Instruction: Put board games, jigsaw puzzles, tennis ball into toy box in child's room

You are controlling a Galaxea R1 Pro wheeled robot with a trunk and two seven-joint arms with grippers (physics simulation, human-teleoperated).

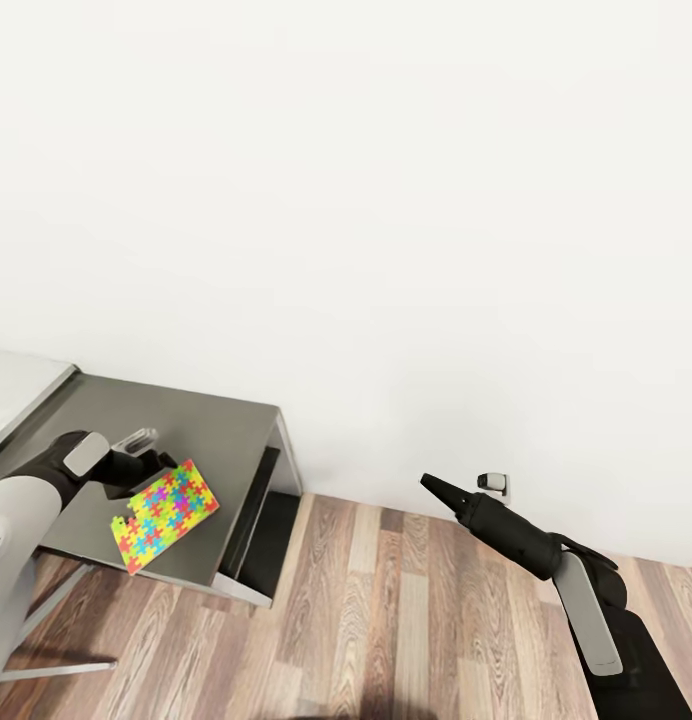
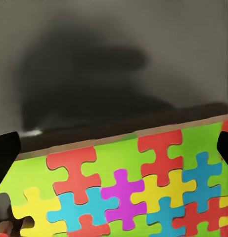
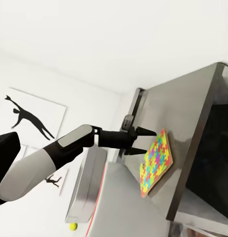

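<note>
Colours: yellow, red, green and blue interlocking pieces mark the puzzle (image 1: 164,514), a thin flat square.
Puzzle place: at the left gripper (image 1: 158,470), tilted up on one edge over the dark grey cabinet (image 1: 201,420); I cannot tell whether its low corner touches the cabinet top.
Left gripper: clamped on the puzzle, a finger to either side of its near edge. In the left wrist view the dark fingertips (image 2: 5,153) sit at the two sides of the puzzle (image 2: 123,187).
Right gripper: (image 1: 433,487) hangs over the wood floor (image 1: 406,610) well apart from the puzzle, fingers spread apart and nothing between them; it is open.
Key relation: the puzzle lies straight out from the left gripper, its flat face turned partly up, so the left arm is the one to carry it. The toy box is not in these pictures, so its direction cannot be given.
Right wrist view adds: the whole left arm (image 3: 49,158) side on, with the puzzle (image 3: 156,160) seen at a slant, the wall pictures (image 3: 29,118), and a small yellow-green ball (image 3: 72,226).
Step, judged: carrying one puzzle toward the toy box.
</note>
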